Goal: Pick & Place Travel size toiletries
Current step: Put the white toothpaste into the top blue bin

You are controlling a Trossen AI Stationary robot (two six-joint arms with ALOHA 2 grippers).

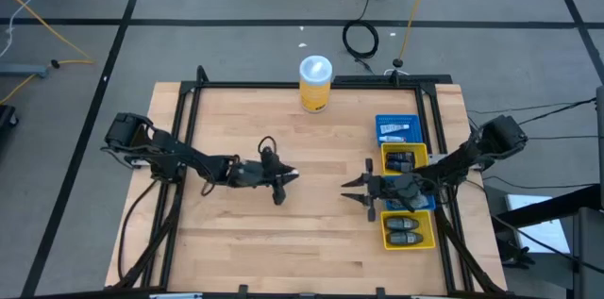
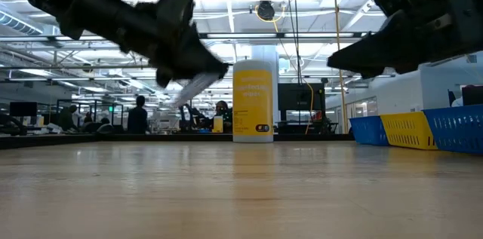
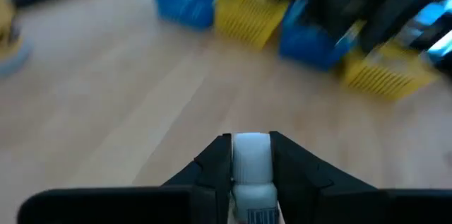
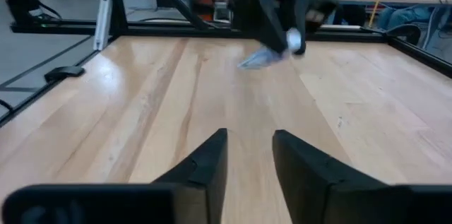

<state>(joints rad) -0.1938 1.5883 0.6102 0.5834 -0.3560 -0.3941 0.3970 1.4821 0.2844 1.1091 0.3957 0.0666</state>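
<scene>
Your left gripper (image 3: 251,155) is pinching a small white tube (image 3: 252,171) between its fingers (image 3: 212,164), the tube sitting squarely in the gap with its cap pointing out ahead. In the high view it is hanging above mid-surface (image 1: 311,233), well apart from the bins (image 1: 409,235) at 3 o'clock, where dark toiletries (image 1: 406,229) are lying. Your right gripper (image 4: 248,155) is hovering just off those bins, its fingers standing apart around nothing.
</scene>
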